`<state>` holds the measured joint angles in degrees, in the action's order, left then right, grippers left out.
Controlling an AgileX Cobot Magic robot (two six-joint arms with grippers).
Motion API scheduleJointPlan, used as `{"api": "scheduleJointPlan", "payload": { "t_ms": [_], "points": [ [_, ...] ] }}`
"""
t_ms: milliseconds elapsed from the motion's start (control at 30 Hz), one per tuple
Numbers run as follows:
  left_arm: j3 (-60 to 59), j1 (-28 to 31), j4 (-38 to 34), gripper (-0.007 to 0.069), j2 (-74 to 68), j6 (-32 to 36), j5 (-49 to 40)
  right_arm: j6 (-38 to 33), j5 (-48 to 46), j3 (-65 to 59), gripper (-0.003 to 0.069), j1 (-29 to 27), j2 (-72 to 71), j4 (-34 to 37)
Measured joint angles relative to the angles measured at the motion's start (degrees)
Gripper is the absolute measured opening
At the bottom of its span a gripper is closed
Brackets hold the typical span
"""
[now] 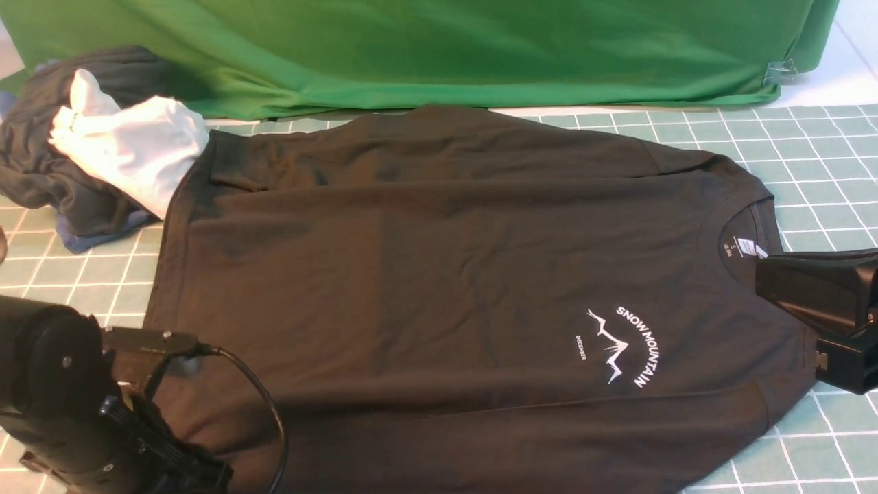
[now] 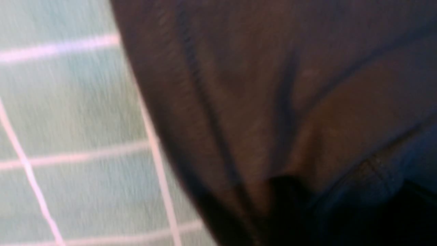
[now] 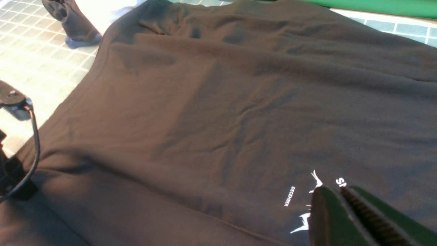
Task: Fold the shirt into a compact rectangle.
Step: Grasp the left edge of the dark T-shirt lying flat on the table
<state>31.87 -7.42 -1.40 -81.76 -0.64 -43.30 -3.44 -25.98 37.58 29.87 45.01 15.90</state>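
The shirt [image 1: 439, 274] lies spread flat on the grid mat, its collar and white neck label [image 1: 744, 248] to the right and its hem to the left. The white mountain print [image 1: 627, 343] faces up. My right gripper [image 1: 763, 274] is high above the shirt; in the right wrist view it [image 3: 336, 191] is shut, empty, and above the print [image 3: 315, 181]. My left arm [image 1: 62, 391] is at the near hem corner. The blurred left wrist view shows the hem [image 2: 205, 112] very close and dark fingers [image 2: 288, 198]; how the jaws stand is unclear.
A pile of dark clothes [image 1: 48, 165] with a white garment [image 1: 130, 147] on it lies at the back left, touching the shirt's far hem corner. The green backdrop cloth [image 1: 446, 48] hangs along the back, with a metal clip [image 1: 780, 71] at its right end. The grid mat [image 1: 823, 151] shows around the shirt.
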Motion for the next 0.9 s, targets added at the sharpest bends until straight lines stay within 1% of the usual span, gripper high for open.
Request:
{"api": "scheduleJointPlan", "payload": {
  "t_ms": [33,67,100,133,167,200,400,500,533,567,733,767,833,900],
  "points": [
    [1.03,0.00,-0.05,0.0176,-0.06,0.26,-2.42,0.00,0.00,0.00,0.0038,0.00,0.00,0.00],
    [1.76,0.00,-0.12,0.0120,-0.10,0.64,-3.96,0.00,0.00,0.00,0.0038,0.00,0.00,0.00],
    [2.48,0.00,-0.12,0.0081,-0.10,0.64,-5.29,0.00,0.00,0.00,0.0038,0.00,0.00,0.00],
    [2.63,0.00,-0.12,0.0081,-0.10,0.64,-5.50,0.00,0.00,0.00,0.0038,0.00,0.00,0.00],
    [3.55,0.00,-0.19,0.0057,-0.12,0.64,-7.03,0.00,0.00,0.00,0.0039,0.00,0.00,0.00],
    [3.99,0.00,-0.31,0.0055,-0.12,0.64,-7.69,0.00,0.00,0.00,0.0039,0.00,0.00,0.00],
    [4.48,0.00,-1.31,0.0055,-0.24,0.64,-10.11,0.00,0.00,0.00,0.0039,0.00,0.00,0.00],
    [4.48,0.00,-1.62,0.0073,-0.24,0.64,-10.76,0.00,0.00,0.00,0.0043,0.00,0.00,0.00],
    [4.48,0.00,-1.62,0.0104,-0.24,0.64,-10.76,0.00,0.00,0.00,0.0045,0.00,0.00,0.01],
    [4.48,0.00,-1.62,0.0104,-0.24,0.64,-10.76,0.00,0.00,0.00,0.0045,0.00,0.00,0.01],
    [4.48,0.00,-1.57,0.0307,-0.24,0.64,-11.37,0.00,0.00,0.00,0.0049,0.00,0.00,0.01],
    [4.48,0.00,-1.57,0.0377,-0.24,0.64,-11.72,0.00,0.00,0.00,0.0052,0.00,0.00,0.01],
    [4.48,0.00,-1.57,0.0431,-0.24,0.64,-12.72,0.00,0.00,0.00,0.0055,0.00,0.00,0.01],
    [4.48,0.00,-1.57,0.0458,-0.24,1.42,-13.70,0.00,0.00,0.00,0.0057,0.00,0.00,0.01]
  ]
}}
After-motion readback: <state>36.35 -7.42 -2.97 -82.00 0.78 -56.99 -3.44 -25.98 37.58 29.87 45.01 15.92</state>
